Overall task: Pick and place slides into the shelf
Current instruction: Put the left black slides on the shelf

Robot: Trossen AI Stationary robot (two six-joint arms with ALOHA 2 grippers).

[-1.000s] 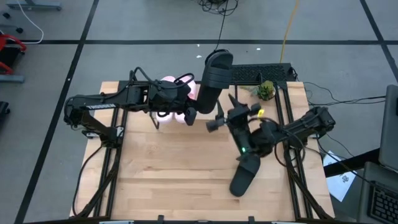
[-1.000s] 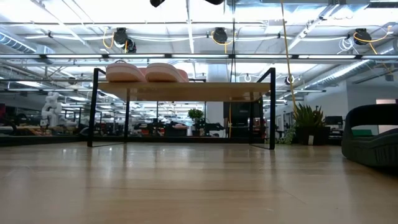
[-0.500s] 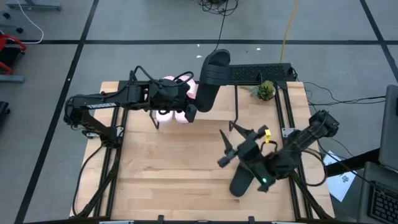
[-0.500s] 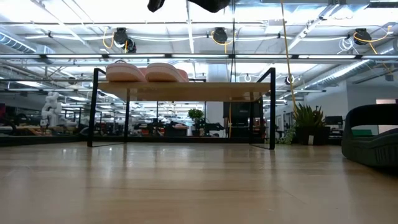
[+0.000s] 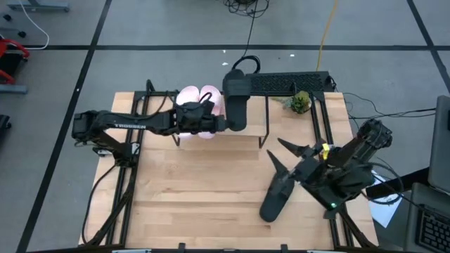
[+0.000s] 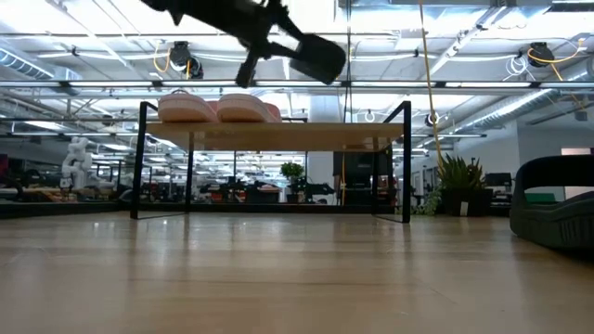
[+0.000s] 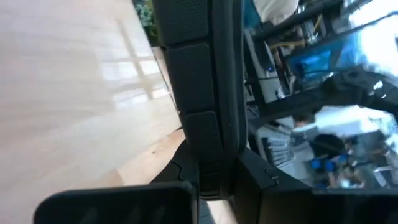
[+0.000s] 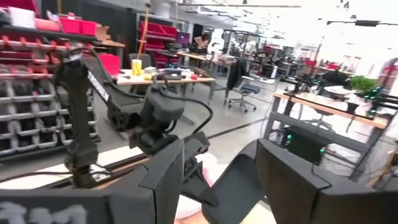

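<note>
**Black slide held over the shelf, its mate on the table**

Nearest the table's front edge, one black slide (image 5: 274, 200) is seen lying on the wooden tabletop (image 5: 190, 190), with the right gripper (image 5: 287, 156) poised high above the table, fingers spread apart and empty. Farther back, the other black slide (image 5: 236, 102) is clamped in the left gripper (image 5: 219, 123) above the shelf (image 6: 297, 136) (clear of the board in the low view). The pink pair (image 5: 198, 98) is set on the shelf's left part.

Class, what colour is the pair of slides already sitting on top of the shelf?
Pale pink slides, side by side on the shelf; clearest in the low view.
</note>
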